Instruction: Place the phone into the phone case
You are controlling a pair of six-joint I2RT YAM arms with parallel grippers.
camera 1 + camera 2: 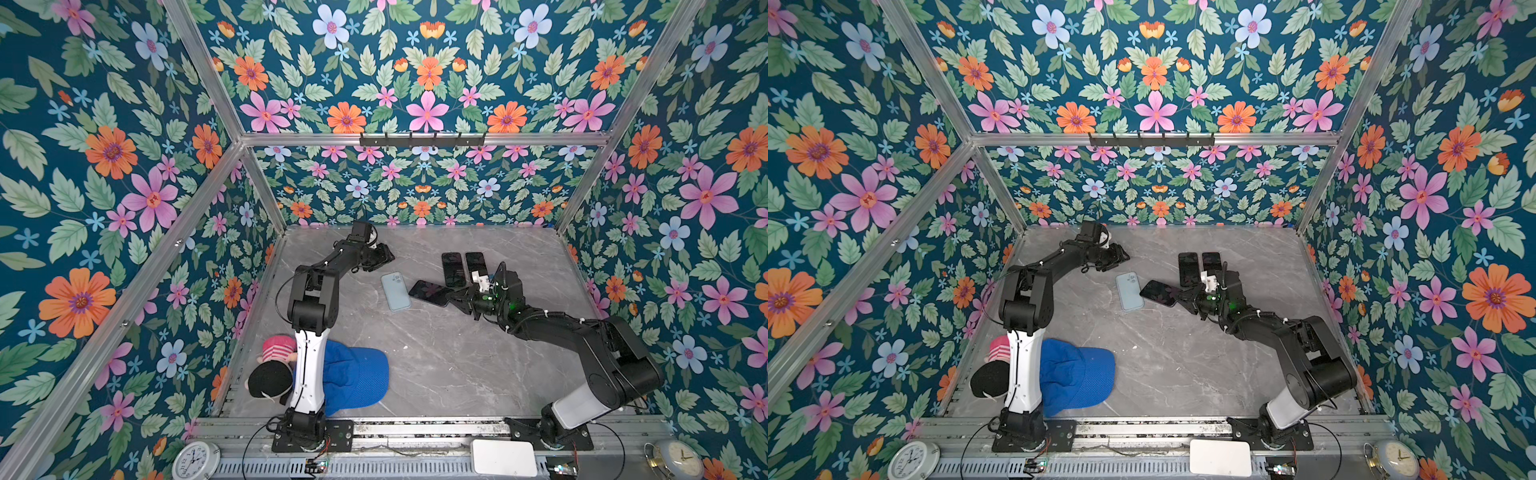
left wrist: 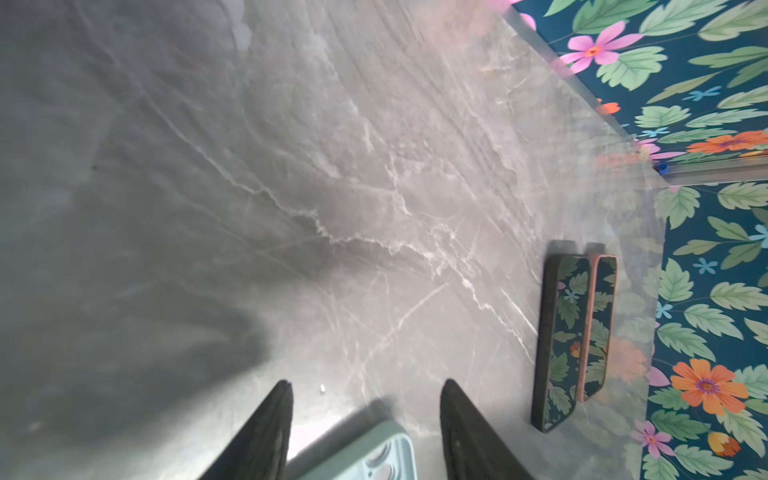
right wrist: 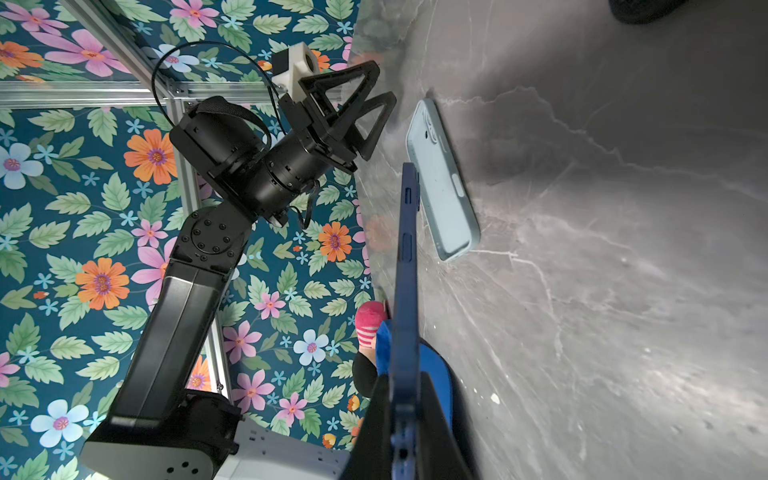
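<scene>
Right gripper [image 1: 460, 297] clamped on dark blue phone [image 1: 430, 293], held just beside light blue phone case [image 1: 395, 291] lying flat on marble table [image 1: 436, 353]. Left gripper [image 1: 384, 255] jaws apart, empty, near case's far end.

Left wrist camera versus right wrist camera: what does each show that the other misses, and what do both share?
Left wrist only: two glossy dark phones lying side by side near the floral wall. Right wrist only: the blue-edged phone, seen edge-on, clamped in the right gripper, plus a blue fabric cap. Both: the pale blue phone case flat on the grey marble table, and the open left gripper near it.
</scene>
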